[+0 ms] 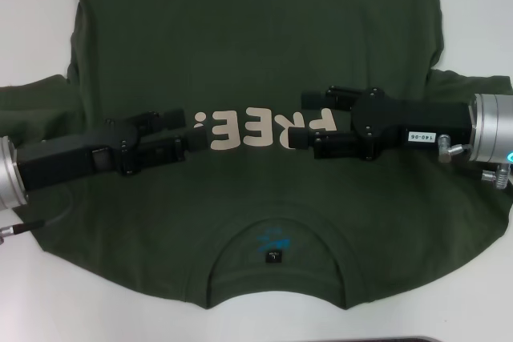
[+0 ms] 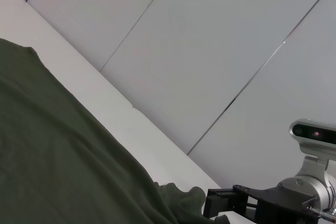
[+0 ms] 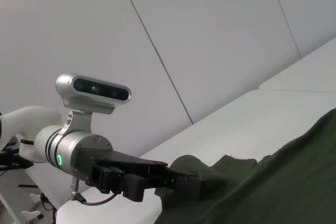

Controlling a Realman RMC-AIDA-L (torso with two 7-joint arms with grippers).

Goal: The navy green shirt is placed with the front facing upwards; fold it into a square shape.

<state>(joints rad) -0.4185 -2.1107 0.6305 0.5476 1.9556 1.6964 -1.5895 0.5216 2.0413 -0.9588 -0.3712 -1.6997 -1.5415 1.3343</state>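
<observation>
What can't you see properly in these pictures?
- Head view: the navy green shirt's hem is cut off by the top edge.
- Head view: the print on the neck tag is too small to read.
- Head view: the left gripper and right gripper hide cloth beneath them.

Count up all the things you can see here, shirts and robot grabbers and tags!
Green shirt: 1
Robot grippers: 2, left gripper, right gripper
Black neck tag: 1
White table: 1
Total: 5
</observation>
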